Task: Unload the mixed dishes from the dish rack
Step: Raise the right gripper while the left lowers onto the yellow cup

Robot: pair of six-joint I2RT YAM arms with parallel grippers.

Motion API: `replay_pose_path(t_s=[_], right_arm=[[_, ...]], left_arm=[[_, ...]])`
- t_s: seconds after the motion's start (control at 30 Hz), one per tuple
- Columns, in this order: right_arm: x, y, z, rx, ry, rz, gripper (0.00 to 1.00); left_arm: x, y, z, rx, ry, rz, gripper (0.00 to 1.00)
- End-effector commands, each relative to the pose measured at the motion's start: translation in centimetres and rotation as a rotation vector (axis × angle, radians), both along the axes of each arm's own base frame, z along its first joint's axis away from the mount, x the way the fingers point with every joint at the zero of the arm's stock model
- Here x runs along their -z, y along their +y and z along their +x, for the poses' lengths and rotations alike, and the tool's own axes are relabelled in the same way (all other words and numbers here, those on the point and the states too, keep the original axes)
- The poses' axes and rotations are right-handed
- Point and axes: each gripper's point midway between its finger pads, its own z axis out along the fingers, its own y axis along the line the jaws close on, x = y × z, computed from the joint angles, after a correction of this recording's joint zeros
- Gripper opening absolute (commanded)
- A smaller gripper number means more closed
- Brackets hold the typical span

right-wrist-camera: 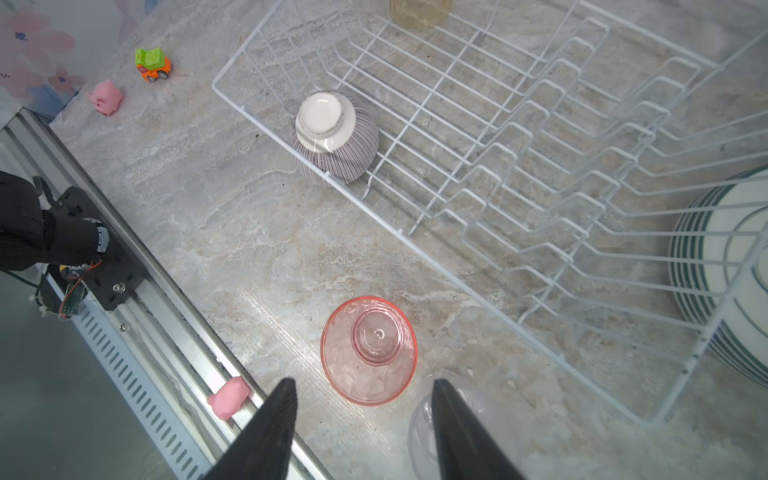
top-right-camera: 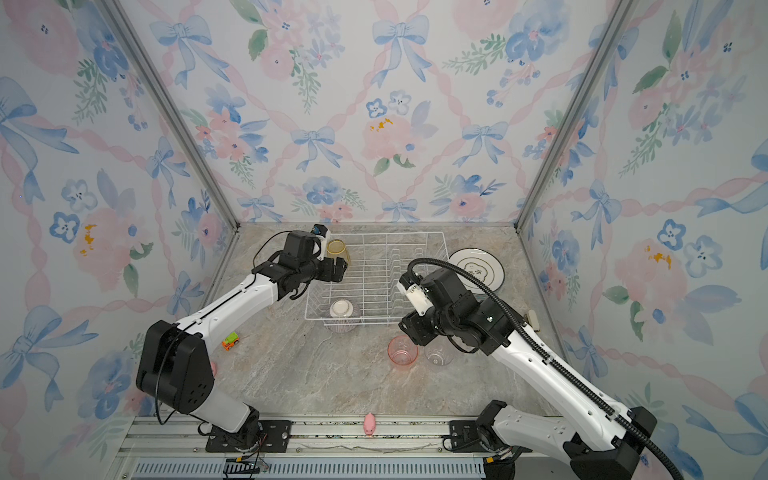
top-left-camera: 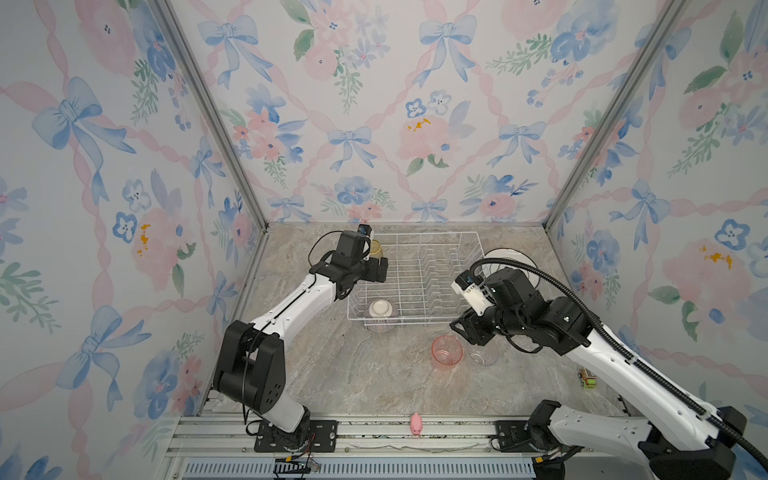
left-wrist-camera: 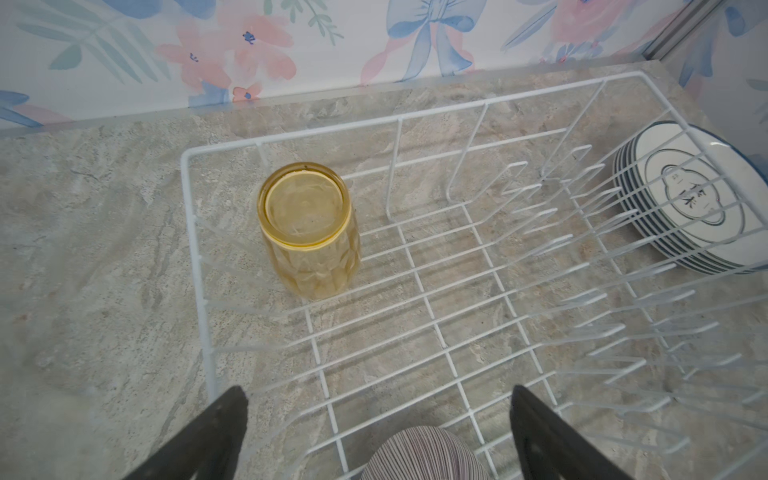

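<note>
Arms look like this: left arm (top-left-camera: 299, 299) reaches up from its base to the rack's (top-left-camera: 419, 274) left side, left gripper (left-wrist-camera: 376, 390) spread wide and empty between the upside-down yellow tumbler (left-wrist-camera: 309, 232) in the far-left corner and the upside-down bowl (right-wrist-camera: 332, 137) in the near-left corner. Right arm (top-left-camera: 615, 357) leans in from the right with its wrist dipped. Right gripper (right-wrist-camera: 363, 381) has its jaws apart with nothing clamped, right over the pink tumbler (top-left-camera: 446, 352) and clear tumbler (top-left-camera: 484, 355) side by side on the table (top-left-camera: 374, 382) in front of the rack, and the plates (top-right-camera: 478, 268) sit stacked just past its right side.
</note>
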Motion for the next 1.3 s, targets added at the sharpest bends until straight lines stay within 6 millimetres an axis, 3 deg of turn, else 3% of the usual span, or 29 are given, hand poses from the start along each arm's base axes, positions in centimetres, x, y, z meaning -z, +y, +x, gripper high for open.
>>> replay_pose_path(t_s=[0.0, 0.17, 0.33, 0.53, 0.83, 1.27], right_arm=[[0.6, 0.5, 0.5, 0.002, 0.016, 0.026, 0.55], [0.5, 0.8, 1.0, 0.001, 0.008, 0.034, 0.55], [0.6, 0.4, 1.2, 0.013, 0.007, 0.039, 0.55], [0.8, -0.1, 1.5, 0.031, 0.014, 0.056, 0.55], [1.1, -0.1, 2.1, 0.038, 0.025, 0.068, 0.55], [1.8, 0.1, 2.6, 0.043, 0.047, 0.077, 0.55]], left_arm=[[0.5, 1.0, 1.5, -0.031, 0.005, 0.099, 0.98], [2.1, 0.3, 4.2, -0.013, 0.031, 0.105, 0.98], [3.1, 0.6, 6.5, -0.022, 0.055, 0.103, 0.90], [4.2, 0.5, 8.1, -0.019, 0.076, 0.141, 0.92], [6.8, 0.1, 9.3, -0.004, 0.131, 0.173, 0.93], [9.0, -0.4, 10.1, 0.001, 0.147, 0.226, 0.89]])
